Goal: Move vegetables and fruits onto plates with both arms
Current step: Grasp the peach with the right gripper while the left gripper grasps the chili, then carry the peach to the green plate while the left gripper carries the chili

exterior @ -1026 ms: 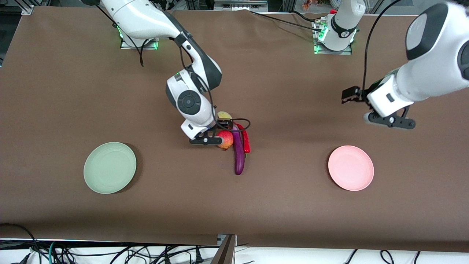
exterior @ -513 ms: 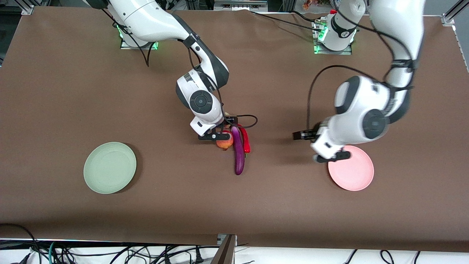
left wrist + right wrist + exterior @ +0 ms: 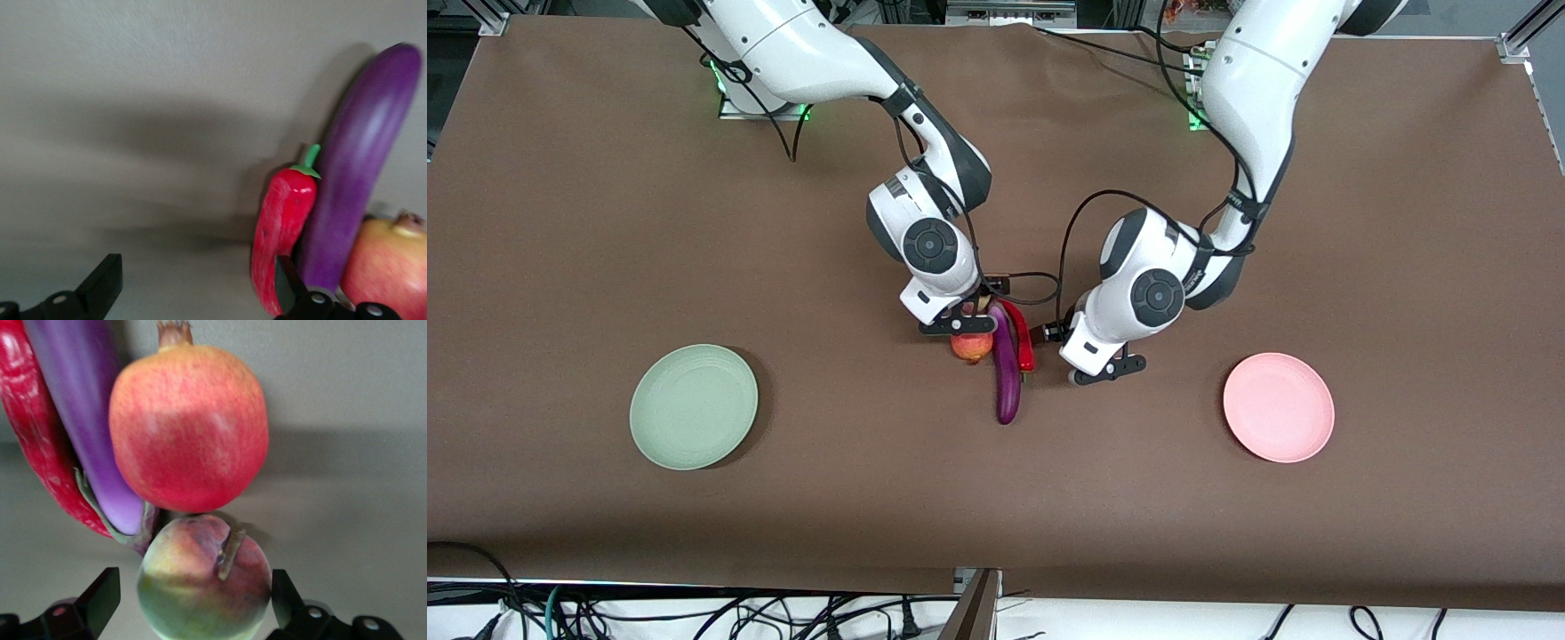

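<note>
Over the produce cluster at mid-table: right gripper [image 3: 959,326], fingers spread wide, nothing held, above the peach [image 3: 203,577] and redder fruit [image 3: 972,346]. Beside it, left gripper [image 3: 1107,371], fingers also wide apart and empty, low by the chili pepper [image 3: 1020,339]. Eggplant [image 3: 1006,378] lies between redder fruit and chili pepper, touching both. Mint green plate [image 3: 694,406] sits toward the right arm's end, pink plate [image 3: 1278,407] toward the left arm's end; both plates bare.

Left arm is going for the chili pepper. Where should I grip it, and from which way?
Probably mid-body, from above. The chili pepper lies flat against the eggplant, so that side is blocked; one finger must wedge between them, the other on the open side. The open left gripper already sits beside it.
</note>
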{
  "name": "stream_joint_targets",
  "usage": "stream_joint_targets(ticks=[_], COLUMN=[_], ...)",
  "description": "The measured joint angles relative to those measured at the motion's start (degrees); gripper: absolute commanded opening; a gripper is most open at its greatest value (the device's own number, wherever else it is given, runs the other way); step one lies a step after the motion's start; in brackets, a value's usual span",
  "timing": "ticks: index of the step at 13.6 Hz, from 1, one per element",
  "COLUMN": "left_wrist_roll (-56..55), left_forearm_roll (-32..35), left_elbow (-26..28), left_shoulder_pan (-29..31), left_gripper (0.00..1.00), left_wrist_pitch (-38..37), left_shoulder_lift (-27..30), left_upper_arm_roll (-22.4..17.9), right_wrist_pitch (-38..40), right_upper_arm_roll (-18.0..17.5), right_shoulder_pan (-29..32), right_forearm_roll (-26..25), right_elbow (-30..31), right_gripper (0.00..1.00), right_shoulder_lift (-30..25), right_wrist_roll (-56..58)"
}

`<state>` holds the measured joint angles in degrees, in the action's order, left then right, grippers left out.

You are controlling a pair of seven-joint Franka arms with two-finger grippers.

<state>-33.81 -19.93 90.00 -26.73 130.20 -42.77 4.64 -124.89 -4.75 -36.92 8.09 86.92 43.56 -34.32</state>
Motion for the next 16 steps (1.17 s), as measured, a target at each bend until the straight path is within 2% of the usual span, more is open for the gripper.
stream_joint_targets(ticks=[1,2,4,6,8,10,12,16], left_wrist_roll=[-0.02,-0.29,-0.82,-0.87,-1.05,-1.06,-1.07,-1.53], left_forearm_roll=[-0.27,-0.41,-0.91,-1.35,-1.38,-1.39,-1.4,-1.42], left_elbow=[-0.14,-0.26,-0.48,-0.47,-0.48,-0.73,-1.43,-3.04], left_shoulder_pan=[-0.31,-0.57,-0.96,-1.66,-2.39,-2.73,-2.79,-2.91], left_gripper=[1.0,1.0,0.99,0.8,0.69,0.67,0.71,0.71], left_wrist_pitch=[0.3,0.3,0.5,2.06,2.8,3.44,3.53,3.58], left_shoulder_lift=[-0.46,-0.53,-0.53,-0.75,-1.45,-2.24,-2.51,-2.96], left_upper_arm_roll=[0.0,0.0,-0.01,0.0,-0.01,-0.01,-0.01,-0.01], right_wrist_pitch=[0.03,0.02,0.19,0.19,1.28,6.93,12.96,15.78], right_upper_arm_roll=[0.02,0.02,0.04,0.22,1.3,2.59,2.96,3.32], right_shoulder_pan=[0.0,-0.01,0.0,0.0,0.2,2.2,7.16,19.62], right_forearm_roll=[0.0,0.04,0.16,0.16,0.14,0.13,0.12,0.03], right_elbow=[0.14,0.25,0.21,0.12,-0.49,-2.04,-3.36,-3.49], right_gripper=[0.5,0.34,0.22,0.19,0.19,0.19,0.19,0.19], right_shoulder_lift=[0.25,0.49,0.4,0.37,-0.27,-2.56,-5.58,-7.21], right_wrist_roll=[0.0,0.0,0.0,0.0,0.28,2.53,8.17,27.76])
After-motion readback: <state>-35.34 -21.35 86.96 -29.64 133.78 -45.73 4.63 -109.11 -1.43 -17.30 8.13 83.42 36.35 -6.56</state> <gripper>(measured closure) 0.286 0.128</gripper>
